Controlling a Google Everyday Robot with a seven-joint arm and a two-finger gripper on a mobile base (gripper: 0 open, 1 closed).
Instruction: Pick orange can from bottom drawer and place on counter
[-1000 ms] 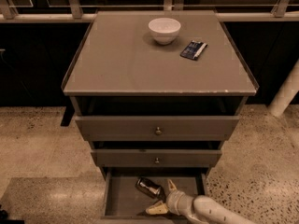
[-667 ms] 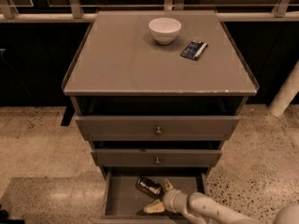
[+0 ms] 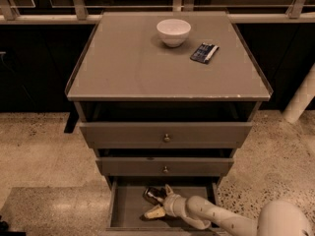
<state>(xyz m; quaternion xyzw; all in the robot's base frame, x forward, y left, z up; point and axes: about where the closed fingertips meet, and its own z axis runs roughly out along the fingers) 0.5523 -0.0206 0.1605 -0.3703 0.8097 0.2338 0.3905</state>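
The orange can (image 3: 153, 194) lies on its side on the floor of the open bottom drawer (image 3: 127, 210), near the back middle. My gripper (image 3: 160, 201) reaches into the drawer from the lower right. Its fingers are spread open, one fingertip (image 3: 169, 189) by the can's right end and the other (image 3: 153, 212) in front of the can. The can sits at the mouth of the open fingers and is not clamped. The counter (image 3: 133, 65) is the cabinet's flat grey-brown top, well above.
A white bowl (image 3: 173, 31) and a flat dark-blue packet (image 3: 204, 52) sit at the back of the counter. Two knobbed drawers (image 3: 166, 137) overhang the bottom drawer. A white post (image 3: 300, 102) stands at the right. Speckled floor surrounds the cabinet.
My gripper and forearm have slid a little left and deeper into the drawer, closer to the can. The can, bowl and packet have not moved.
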